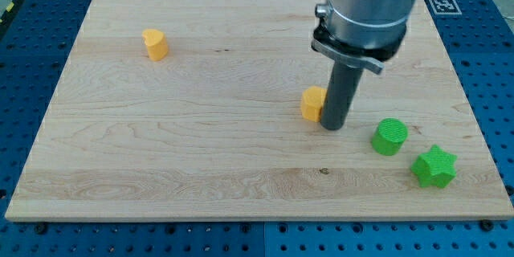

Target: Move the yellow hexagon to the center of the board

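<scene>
Yellow hexagon (312, 103) touching my tip (332, 127), on its left.

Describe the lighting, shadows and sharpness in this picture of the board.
Camera view: soft, even light with no harsh glare on the wooden board; only faint, short shadows under the green cylinder and green star; the blocks and grain look sharp; my tip sits right of the yellow hexagon, partly hiding it; the arm's top is cropped.
</scene>
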Action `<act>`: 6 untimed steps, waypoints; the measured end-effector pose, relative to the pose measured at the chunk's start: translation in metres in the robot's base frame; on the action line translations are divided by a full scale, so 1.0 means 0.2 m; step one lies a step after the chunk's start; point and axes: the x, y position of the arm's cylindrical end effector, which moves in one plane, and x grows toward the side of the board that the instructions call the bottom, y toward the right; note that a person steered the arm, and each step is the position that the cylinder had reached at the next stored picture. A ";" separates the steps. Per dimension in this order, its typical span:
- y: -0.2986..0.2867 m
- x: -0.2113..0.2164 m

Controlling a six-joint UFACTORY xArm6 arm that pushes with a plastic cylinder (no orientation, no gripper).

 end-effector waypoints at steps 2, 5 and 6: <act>-0.14 -0.27; -0.14 -0.55; -0.14 -0.54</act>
